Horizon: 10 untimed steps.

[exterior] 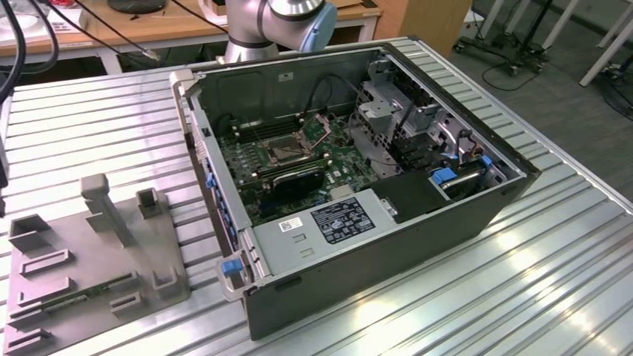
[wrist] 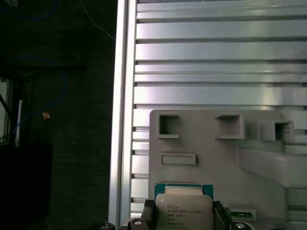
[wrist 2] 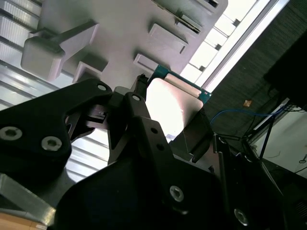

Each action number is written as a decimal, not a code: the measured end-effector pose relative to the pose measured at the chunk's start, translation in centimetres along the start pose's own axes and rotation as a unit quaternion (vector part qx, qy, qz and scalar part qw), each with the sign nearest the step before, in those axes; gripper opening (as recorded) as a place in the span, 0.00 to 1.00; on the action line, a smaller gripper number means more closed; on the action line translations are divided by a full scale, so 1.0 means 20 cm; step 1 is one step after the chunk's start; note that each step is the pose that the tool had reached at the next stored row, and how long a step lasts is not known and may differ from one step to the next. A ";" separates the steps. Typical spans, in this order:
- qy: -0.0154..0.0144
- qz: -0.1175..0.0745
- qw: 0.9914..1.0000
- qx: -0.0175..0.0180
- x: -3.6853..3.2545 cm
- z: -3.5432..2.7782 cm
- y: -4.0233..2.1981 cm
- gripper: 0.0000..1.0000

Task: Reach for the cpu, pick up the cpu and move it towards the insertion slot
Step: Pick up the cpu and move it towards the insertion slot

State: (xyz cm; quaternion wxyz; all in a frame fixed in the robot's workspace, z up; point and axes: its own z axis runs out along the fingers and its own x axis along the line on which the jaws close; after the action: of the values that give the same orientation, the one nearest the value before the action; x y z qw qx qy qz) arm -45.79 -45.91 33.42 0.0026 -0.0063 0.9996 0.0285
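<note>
Glare on cpu (wrist 2: 170, 98), pincer (wrist 2: 168, 112) hiding lower edge

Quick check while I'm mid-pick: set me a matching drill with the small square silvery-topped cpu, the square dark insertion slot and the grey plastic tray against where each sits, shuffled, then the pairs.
1. cpu, small square chip with silvery top plate
2. insertion slot, square dark socket in a silvery bracket
3. grey plastic tray with rectangular recesses

A. on the ribbed metal table, beside the open black computer case
B. clamped in the black gripper, over the tray
C. on the green circuit board inside the case

Pairs: 1-B, 2-C, 3-A
</note>
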 end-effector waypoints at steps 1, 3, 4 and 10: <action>0.000 0.000 1.000 0.000 0.000 -0.004 0.000 0.55; 0.000 0.000 1.000 0.000 0.000 -0.011 0.001 0.55; 0.000 0.000 1.000 0.000 0.000 -0.015 0.001 0.55; 0.000 0.000 1.000 0.000 0.000 -0.045 0.003 0.55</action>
State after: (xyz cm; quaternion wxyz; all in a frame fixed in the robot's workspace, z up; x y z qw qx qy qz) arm -45.79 -45.91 34.33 0.0026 -0.0063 0.9996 0.0285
